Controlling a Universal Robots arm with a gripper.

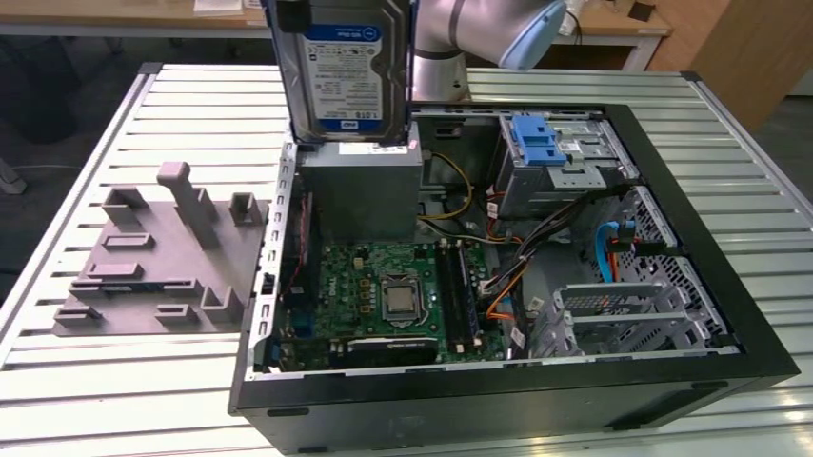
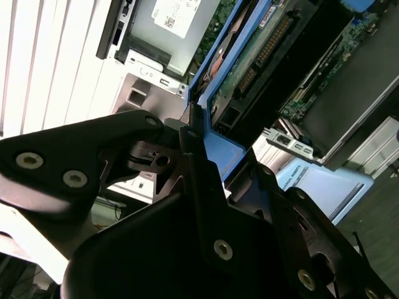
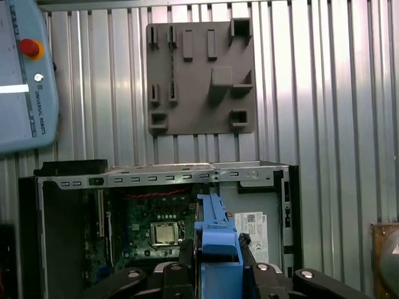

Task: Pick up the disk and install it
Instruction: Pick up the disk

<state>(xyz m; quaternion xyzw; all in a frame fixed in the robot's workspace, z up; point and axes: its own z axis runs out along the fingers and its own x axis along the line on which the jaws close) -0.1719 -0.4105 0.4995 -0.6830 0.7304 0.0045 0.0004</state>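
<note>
While the gripper [image 3: 217, 256] grips the disk [image 1: 346, 71], a slatted table [image 1: 190, 105] lies beneath.

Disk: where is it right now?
Held upright by the hand, the disk sits top centre in the exterior view, just above the grey power supply inside the open computer case.

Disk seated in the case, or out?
Out. The disk hangs upright above the open case, held in the claw by its blue bracket.
</note>
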